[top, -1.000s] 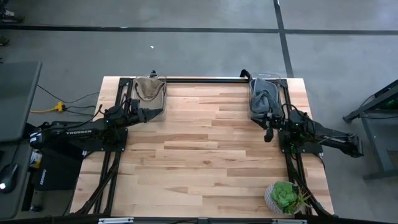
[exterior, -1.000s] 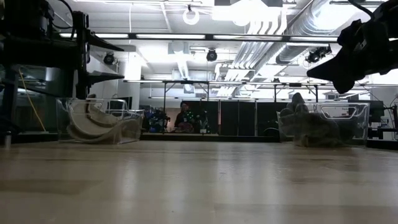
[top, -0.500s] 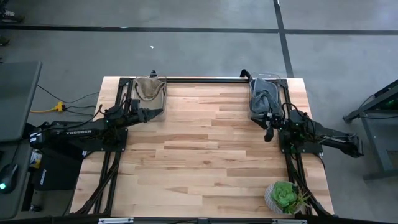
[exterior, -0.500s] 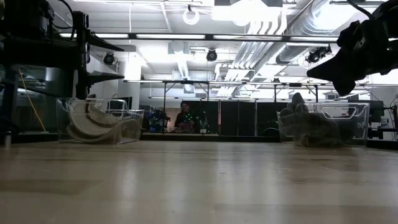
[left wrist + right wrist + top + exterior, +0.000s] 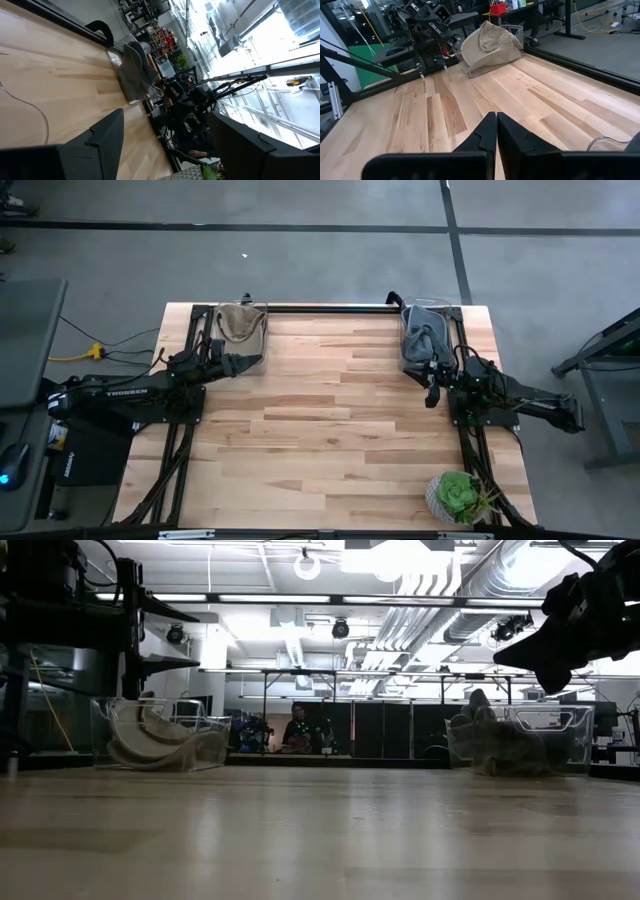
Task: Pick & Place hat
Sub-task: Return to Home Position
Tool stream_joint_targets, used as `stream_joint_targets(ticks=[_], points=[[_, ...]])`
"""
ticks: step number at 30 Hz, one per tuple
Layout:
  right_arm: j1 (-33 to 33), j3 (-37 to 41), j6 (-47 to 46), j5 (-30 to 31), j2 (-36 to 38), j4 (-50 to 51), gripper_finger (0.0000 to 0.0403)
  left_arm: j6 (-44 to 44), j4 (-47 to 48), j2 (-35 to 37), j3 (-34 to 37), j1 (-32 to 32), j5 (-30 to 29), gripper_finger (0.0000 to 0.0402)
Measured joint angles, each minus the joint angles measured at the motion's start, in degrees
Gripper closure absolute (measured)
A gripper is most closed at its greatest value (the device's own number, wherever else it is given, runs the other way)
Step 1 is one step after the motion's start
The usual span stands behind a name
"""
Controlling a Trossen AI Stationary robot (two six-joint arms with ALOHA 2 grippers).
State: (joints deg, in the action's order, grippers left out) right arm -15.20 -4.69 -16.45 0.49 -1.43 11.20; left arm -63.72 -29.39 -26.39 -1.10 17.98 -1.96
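A tan hat point(image 5: 238, 322) lies in a clear bin at the table's far left corner; the right wrist view shows the tan hat point(image 5: 490, 42) across the table. A grey hat point(image 5: 422, 340) fills a clear bin at the far right, and the grey hat point(image 5: 135, 62) also shows in the left wrist view. My left gripper point(image 5: 255, 360) hovers open just near of the tan hat's bin, its fingers wide apart point(image 5: 167, 117). My right gripper point(image 5: 432, 390) is shut point(image 5: 496, 116), raised above the table just near of the grey hat's bin.
A potted green plant point(image 5: 458, 497) stands at the table's near right corner. Bare wooden tabletop point(image 5: 330, 420) stretches between the two arms. A black rail point(image 5: 330, 308) runs along the far edge between the bins. Beyond the table a person point(image 5: 296, 730) sits in the room.
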Motion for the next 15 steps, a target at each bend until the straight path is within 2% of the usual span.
stream_joint_targets(ticks=[15], points=[[0.0,0.0,0.0,0.0,0.0,0.0,0.0394,0.0,0.0,0.0,0.0,0.0,0.0,0.0149]])
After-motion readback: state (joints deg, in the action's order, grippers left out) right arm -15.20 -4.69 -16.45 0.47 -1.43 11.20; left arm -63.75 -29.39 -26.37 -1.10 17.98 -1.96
